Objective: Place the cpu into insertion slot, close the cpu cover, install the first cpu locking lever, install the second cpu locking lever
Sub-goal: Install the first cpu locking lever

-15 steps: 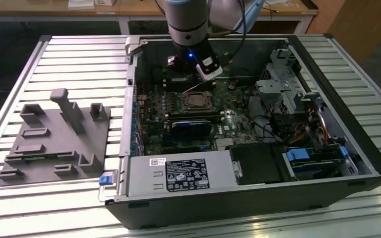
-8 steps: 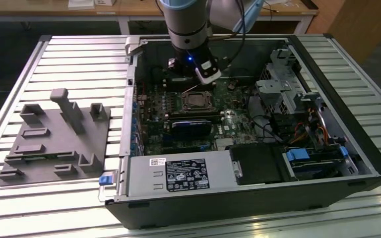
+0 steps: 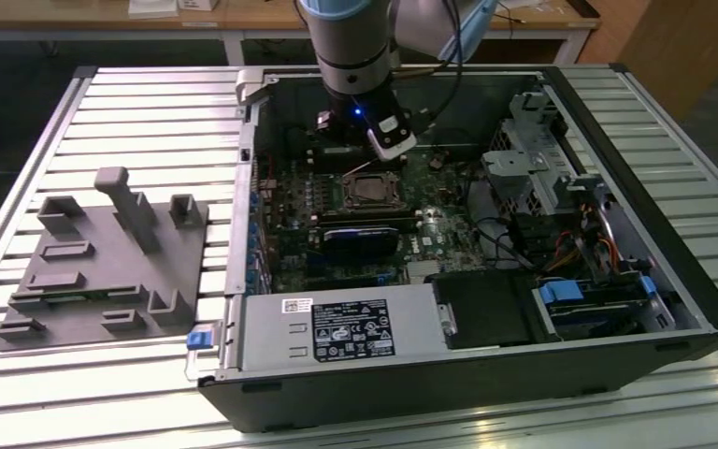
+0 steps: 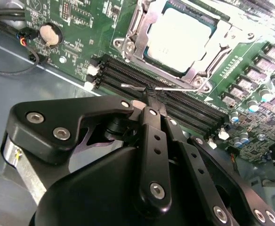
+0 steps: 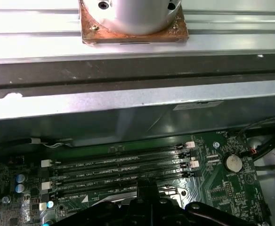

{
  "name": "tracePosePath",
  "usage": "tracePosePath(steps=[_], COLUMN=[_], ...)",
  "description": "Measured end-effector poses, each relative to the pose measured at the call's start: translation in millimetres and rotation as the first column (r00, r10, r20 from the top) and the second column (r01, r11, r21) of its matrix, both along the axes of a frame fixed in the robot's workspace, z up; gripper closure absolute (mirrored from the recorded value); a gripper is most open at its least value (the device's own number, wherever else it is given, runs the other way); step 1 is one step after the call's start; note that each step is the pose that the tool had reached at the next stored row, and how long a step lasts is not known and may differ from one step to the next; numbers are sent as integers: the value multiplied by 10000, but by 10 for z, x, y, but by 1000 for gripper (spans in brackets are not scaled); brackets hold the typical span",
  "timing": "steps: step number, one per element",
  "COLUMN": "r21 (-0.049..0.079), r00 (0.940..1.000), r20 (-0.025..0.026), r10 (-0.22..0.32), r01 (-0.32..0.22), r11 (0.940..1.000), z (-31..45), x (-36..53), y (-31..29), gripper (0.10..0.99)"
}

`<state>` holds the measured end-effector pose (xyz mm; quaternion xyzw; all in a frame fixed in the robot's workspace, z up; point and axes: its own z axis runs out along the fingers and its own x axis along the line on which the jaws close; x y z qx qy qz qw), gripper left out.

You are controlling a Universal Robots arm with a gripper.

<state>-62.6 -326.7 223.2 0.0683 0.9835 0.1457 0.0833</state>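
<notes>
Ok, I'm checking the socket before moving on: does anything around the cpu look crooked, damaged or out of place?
Nothing plainly stands out. The cpu lies flat and square, with the cpu cover down around it. One thin lever reaches over the memory slots by the gripper; whether it's latched is unclear.

The case stands open above the insertion slot (image 3: 369, 192), so there is free room from the top. To the exterior view's right of the slot, a tall metal drive cage (image 3: 527, 164) and loose cables (image 3: 509, 234) narrow the way. A dark expansion card (image 3: 359, 238) stands between the slot and the power supply (image 3: 322, 327). Just beside the slot lie low memory slots (image 4: 116, 73), and one thin locking lever sticks out over them.
</notes>
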Motion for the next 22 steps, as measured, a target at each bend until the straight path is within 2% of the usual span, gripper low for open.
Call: tracePosePath(steps=[2, 4, 12, 22], r21=[-115, -157, -200, -204], r00=[10000, 10000, 9991, 9949], r20=[24, 48, 50, 51], r10=[-11, -35, -423, -1003], r01=[12, 35, 424, 1004], r11=[9999, 9999, 9989, 9947], z=[-5, -15, -35, -65], x=[0, 0, 0, 0], y=[0, 1, 25, 56], gripper=[980, 980, 980, 980])
